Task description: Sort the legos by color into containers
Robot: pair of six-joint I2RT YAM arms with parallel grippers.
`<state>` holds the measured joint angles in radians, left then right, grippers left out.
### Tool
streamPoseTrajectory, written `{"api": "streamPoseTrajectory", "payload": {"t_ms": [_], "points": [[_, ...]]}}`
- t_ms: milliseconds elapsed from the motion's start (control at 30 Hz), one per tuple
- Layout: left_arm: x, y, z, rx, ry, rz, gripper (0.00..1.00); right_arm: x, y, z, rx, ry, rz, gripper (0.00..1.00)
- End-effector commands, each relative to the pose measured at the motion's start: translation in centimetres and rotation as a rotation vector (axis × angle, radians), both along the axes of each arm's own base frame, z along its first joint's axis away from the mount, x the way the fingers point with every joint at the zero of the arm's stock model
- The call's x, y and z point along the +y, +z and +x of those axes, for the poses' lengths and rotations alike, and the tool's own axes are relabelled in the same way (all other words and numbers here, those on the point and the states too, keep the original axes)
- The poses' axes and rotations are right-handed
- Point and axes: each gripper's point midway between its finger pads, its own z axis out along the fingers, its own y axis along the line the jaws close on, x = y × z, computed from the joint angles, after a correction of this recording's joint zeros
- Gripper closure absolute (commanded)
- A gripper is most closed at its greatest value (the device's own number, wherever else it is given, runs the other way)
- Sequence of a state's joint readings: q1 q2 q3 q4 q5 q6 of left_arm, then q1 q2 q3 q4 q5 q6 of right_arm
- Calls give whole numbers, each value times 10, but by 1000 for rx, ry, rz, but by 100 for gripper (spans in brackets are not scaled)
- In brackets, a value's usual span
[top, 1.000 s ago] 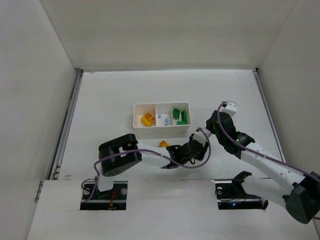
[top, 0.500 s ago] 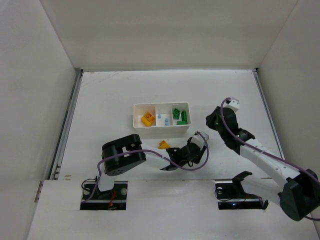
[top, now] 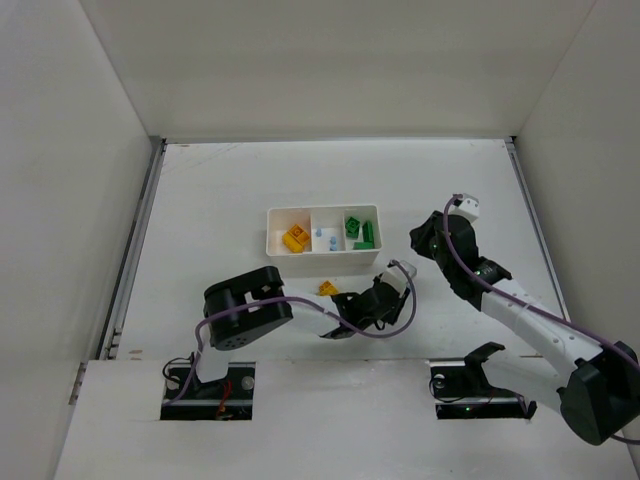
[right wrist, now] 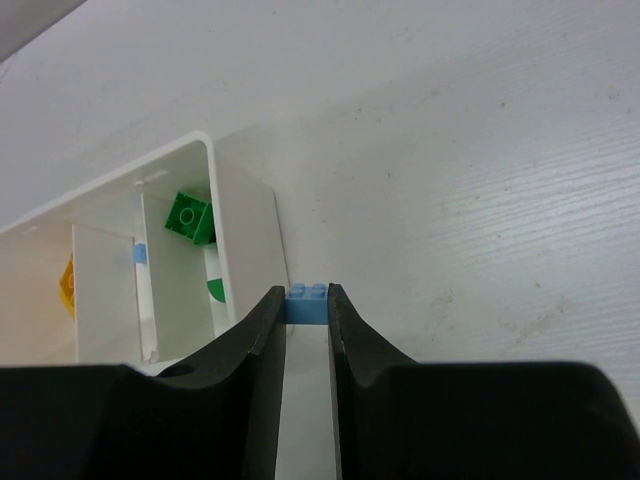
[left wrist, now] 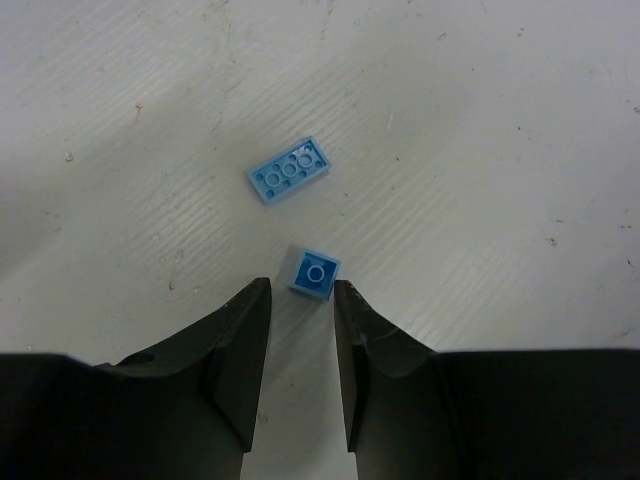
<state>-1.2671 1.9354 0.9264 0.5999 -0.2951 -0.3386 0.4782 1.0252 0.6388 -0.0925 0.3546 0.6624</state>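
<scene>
The small square blue brick (left wrist: 315, 272) lay on the desk (left wrist: 480, 120), right at the fingertips of the left tool (left wrist: 300, 290), with a longer blue brick (left wrist: 290, 170) just beyond it. That tool's fingers had drawn in over the last moment but were not yet on the brick. A narrow gap stood between them, with the brick at its mouth. I reckoned it needed to ease a touch further forward before pinching.

Another pale blue brick (right wrist: 307, 305) was pinched fast in the right tool (right wrist: 305, 291), held just outside the end wall of the white tray (right wrist: 245, 230), beside the compartment with a green brick (right wrist: 190, 218) in it. The right arm had shifted a little in the meantime.

From above, the yellow bricks (top: 294, 238) sat in the tray's left compartment, blue ones in the middle and green on the right. So the carried brick looked bound past the green end to the middle. One yellow brick (top: 327, 288) stayed loose on the desk, just in front of the tray.
</scene>
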Motion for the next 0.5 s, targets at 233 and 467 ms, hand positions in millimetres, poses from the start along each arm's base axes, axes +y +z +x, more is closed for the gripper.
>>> {"api": "streamPoseTrajectory", "payload": {"t_ms": [233, 467], "points": [[-14, 6, 5, -15, -10, -35, 82, 8, 32, 9, -105, 11, 63, 79], [-9, 11, 3, -35, -1, -30, 89, 8, 33, 8, -107, 16, 62, 79]]}}
